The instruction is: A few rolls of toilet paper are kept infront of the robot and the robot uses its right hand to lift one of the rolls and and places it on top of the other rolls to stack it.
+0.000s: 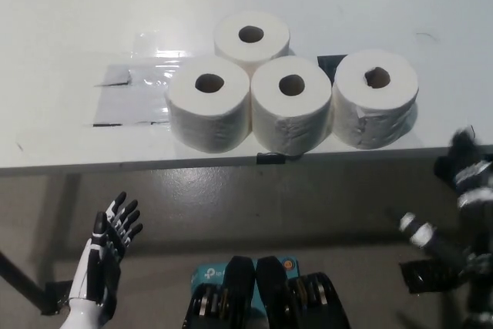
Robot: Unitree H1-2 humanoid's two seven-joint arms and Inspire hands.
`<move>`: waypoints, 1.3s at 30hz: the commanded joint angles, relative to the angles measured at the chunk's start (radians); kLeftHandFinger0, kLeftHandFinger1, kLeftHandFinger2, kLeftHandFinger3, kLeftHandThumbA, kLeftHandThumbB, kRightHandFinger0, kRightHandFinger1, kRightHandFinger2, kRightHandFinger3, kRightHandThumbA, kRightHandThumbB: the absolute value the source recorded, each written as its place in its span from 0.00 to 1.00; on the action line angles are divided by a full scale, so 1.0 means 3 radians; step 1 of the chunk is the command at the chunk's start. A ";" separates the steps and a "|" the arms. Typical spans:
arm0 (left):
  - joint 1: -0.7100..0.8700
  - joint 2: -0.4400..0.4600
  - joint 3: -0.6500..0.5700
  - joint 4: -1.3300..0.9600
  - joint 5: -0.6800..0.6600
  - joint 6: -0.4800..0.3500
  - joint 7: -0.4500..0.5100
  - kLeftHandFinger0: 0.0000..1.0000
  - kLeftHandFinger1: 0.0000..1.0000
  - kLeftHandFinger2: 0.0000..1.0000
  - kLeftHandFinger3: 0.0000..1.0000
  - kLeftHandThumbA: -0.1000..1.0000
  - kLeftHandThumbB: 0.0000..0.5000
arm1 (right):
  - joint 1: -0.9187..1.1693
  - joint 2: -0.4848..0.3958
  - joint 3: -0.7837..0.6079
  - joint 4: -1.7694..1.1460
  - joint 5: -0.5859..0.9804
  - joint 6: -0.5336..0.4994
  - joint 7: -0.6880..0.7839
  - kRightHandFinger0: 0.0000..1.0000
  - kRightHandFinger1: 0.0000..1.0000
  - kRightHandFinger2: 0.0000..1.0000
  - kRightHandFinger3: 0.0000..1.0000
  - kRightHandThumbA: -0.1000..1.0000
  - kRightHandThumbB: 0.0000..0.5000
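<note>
The left robot hand [104,267] hung below the table's near edge at the lower left, palm showing, fingers spread apart and holding nothing. On the white table [69,21], four toilet paper rolls stood upright with their core holes facing up. Three formed a row close to the near edge: the left roll [209,112], the middle roll [292,113] touching it, and the right roll [376,107] just beside the middle one. The back roll [251,39] stood behind the gap between the left and middle rolls, touching both. No roll was stacked on another. The right robot hand [464,167] sat at the far right, below the table's near edge and apart from the rolls; it was blurred, so I cannot tell how its fingers stood.
</note>
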 commanded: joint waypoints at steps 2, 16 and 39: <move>-0.0005 0.0033 -0.0008 -0.0169 -0.0049 -0.0208 -0.0070 1.00 1.00 1.00 1.00 1.00 1.00 | -0.0967 -0.0749 -0.0214 -0.0733 -0.0079 0.1086 0.0235 1.00 1.00 1.00 1.00 0.88 0.64; -0.0019 0.0065 -0.0028 -0.0155 -0.0015 -0.0170 -0.0089 1.00 1.00 1.00 1.00 1.00 1.00 | -0.3119 -0.1964 0.0852 0.1561 -0.0200 0.2313 0.1751 1.00 1.00 1.00 1.00 0.78 0.98; -0.0064 0.0101 -0.0062 -0.0236 -0.0017 -0.0076 -0.0094 1.00 1.00 1.00 1.00 1.00 0.94 | -0.4261 -0.1647 0.2539 0.3408 -0.1288 0.1709 0.2278 1.00 1.00 1.00 1.00 0.87 1.00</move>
